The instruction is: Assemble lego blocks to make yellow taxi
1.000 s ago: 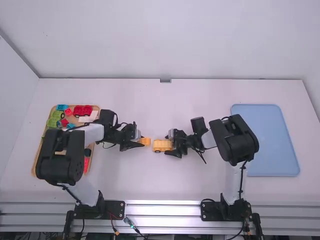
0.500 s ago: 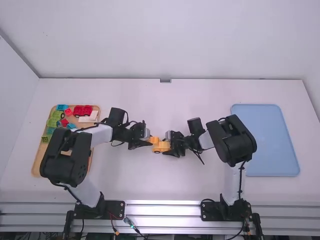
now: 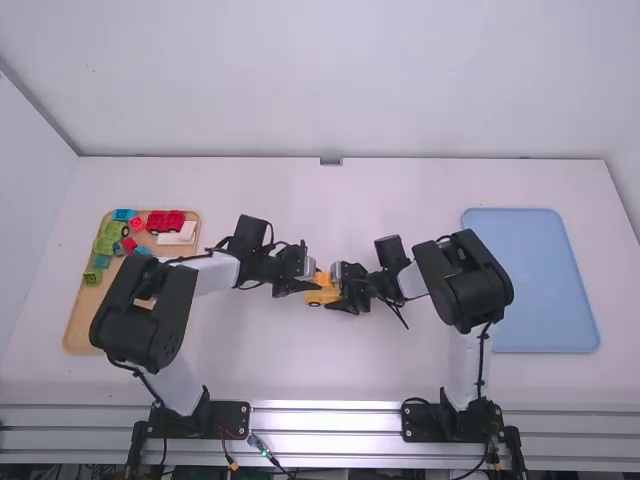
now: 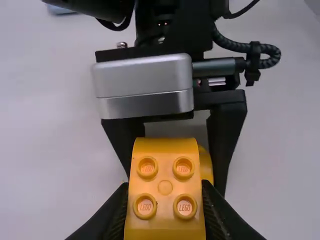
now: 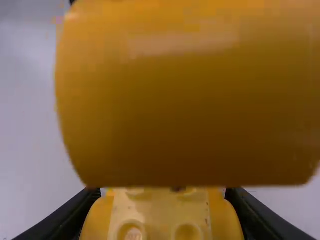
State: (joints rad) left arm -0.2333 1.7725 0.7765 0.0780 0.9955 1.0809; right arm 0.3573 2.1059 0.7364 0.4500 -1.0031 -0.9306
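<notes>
In the high view, I saw a wooden tray (image 3: 80,318) at the table's left side, bearing a red wheeled block (image 3: 165,222), a blue block (image 3: 123,214) at its far edge, a small red block (image 3: 137,224) between these two, green blocks (image 3: 108,236) nearer me and a teal block (image 3: 102,261) just beyond a small green block (image 3: 92,277). On the right I observed a flat, light-blue tray (image 3: 530,280) with rounded corners. Both trays lay on the white table (image 3: 300,365); a small grey fitting (image 3: 331,161) sat at its far edge, before the pale back wall (image 3: 330,80)
</notes>
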